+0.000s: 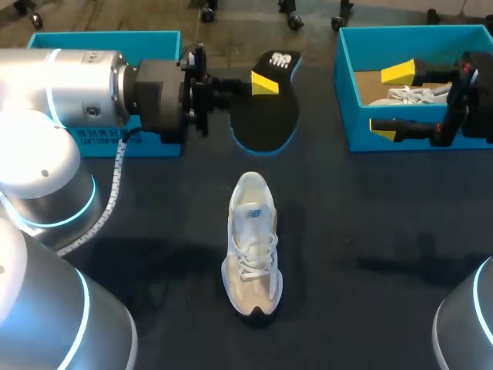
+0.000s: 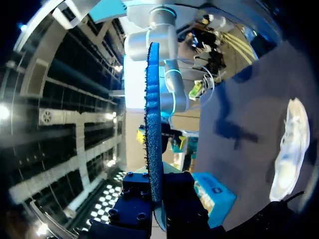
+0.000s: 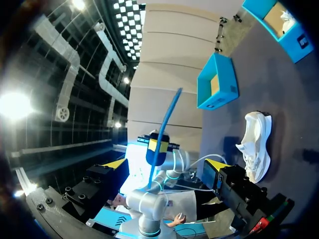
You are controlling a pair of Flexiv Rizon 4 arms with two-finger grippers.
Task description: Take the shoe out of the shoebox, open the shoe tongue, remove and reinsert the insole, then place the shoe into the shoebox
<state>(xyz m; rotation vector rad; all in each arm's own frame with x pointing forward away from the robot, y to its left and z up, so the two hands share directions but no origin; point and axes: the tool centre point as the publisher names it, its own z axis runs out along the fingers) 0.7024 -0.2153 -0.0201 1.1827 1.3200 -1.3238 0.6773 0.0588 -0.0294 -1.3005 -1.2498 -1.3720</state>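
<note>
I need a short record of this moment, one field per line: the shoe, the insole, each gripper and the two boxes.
shoe: white shoe, upright on the table, near its middle
insole: insole, out of the shoe, held above the table beyond it
left gripper: left gripper, shut on the insole
right gripper: right gripper, open, empty, at the right shoebox
right shoebox: holds a second shoe
left shoebox: left shoebox, partly hidden by the left arm; contents not visible

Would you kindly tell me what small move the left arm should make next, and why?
Probably bring the insole toward the opening of the shoe: the left tool holds the insole above the table, while the shoe lies apart on it.
</note>
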